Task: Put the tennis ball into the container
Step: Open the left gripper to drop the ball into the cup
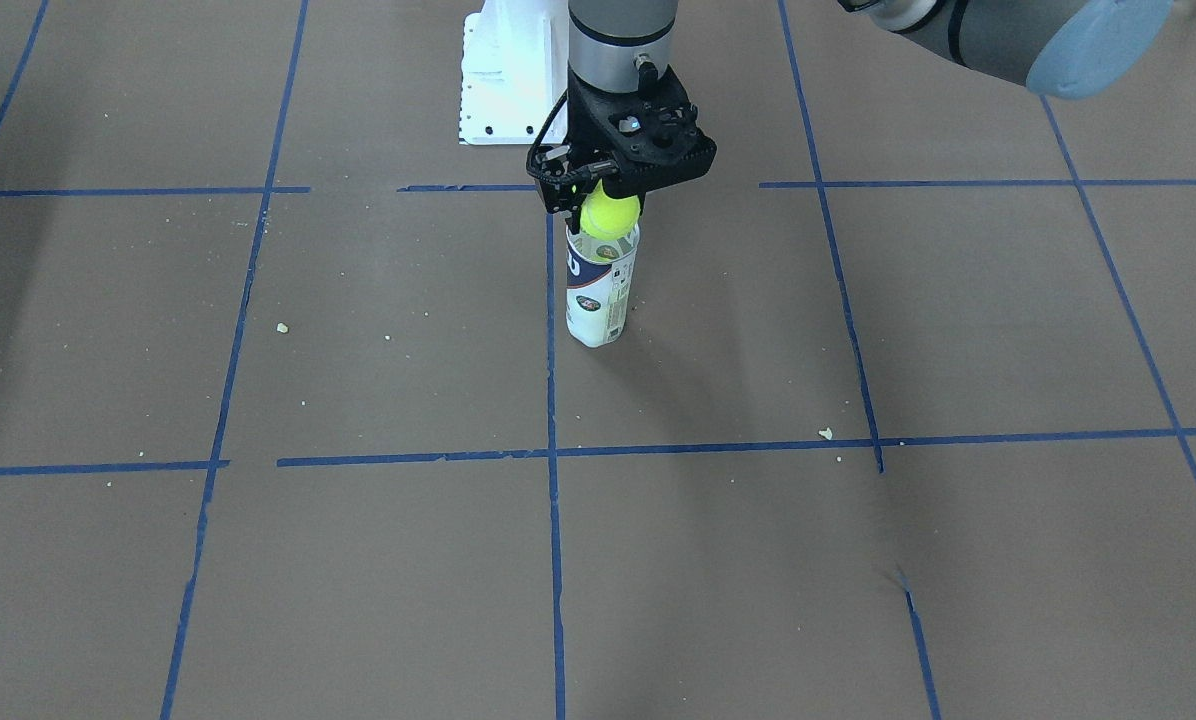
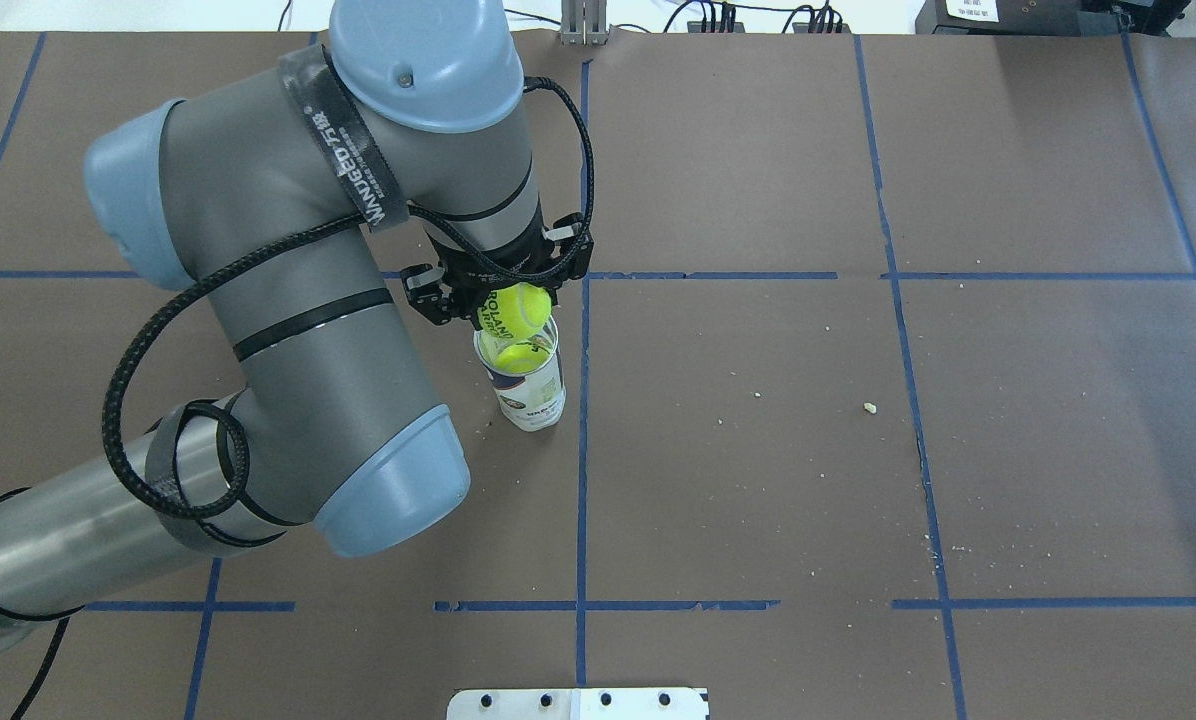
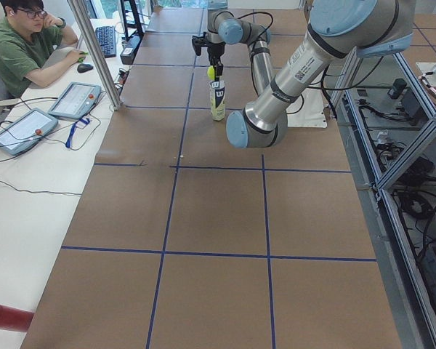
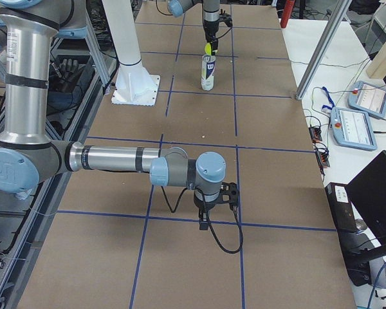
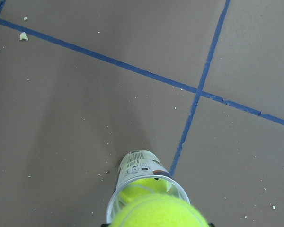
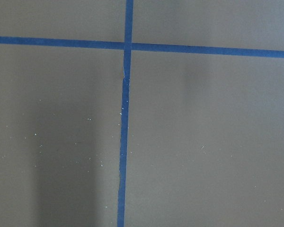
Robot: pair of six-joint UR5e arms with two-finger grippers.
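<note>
The table I work over is covered in brown paper, crossed by a grid of blue tape lines. Near the top centre of the front-facing view the container stands upright just right of a vertical tape line. My white base plate sits behind it at the top edge. Pale crumbs dot the paper, one at centre right.

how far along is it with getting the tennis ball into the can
Done: the tennis ball is lifted over the container, which stands upright with another yellow ball already inside. In hand: the left jaws grip the tennis ball at the open mouth, not yet in. Left: release it into the container and withdraw.
</note>
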